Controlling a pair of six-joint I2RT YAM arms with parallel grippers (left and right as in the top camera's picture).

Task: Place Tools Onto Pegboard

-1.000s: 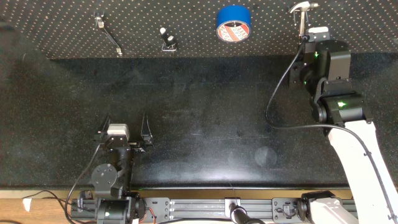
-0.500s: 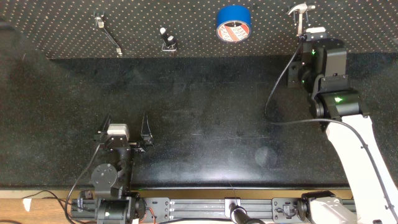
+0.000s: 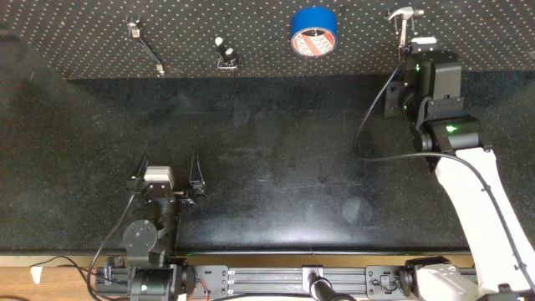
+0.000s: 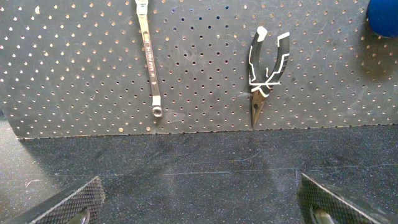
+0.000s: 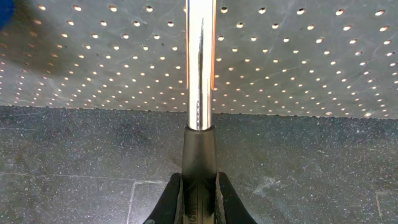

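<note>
The hammer (image 3: 405, 17) stands upright against the pegboard (image 3: 75, 33) at the far right, its head up. My right gripper (image 3: 411, 48) is shut on the hammer's black grip (image 5: 199, 162), and the chrome shaft (image 5: 199, 62) runs up in front of the board's holes. My left gripper (image 3: 170, 171) is held well above the mat at the near left, open with nothing between its fingers (image 4: 68, 202). It faces the board.
On the pegboard hang a wrench (image 3: 145, 46) (image 4: 149, 56), black-and-white pliers (image 3: 224, 54) (image 4: 266, 62) and a blue tape roll (image 3: 313, 32) (image 4: 382, 15). The black mat (image 3: 276, 142) spreads below the board.
The right arm has moved only slightly, keeping the hammer in nearly the same place at the board. The left arm has stayed still.
</note>
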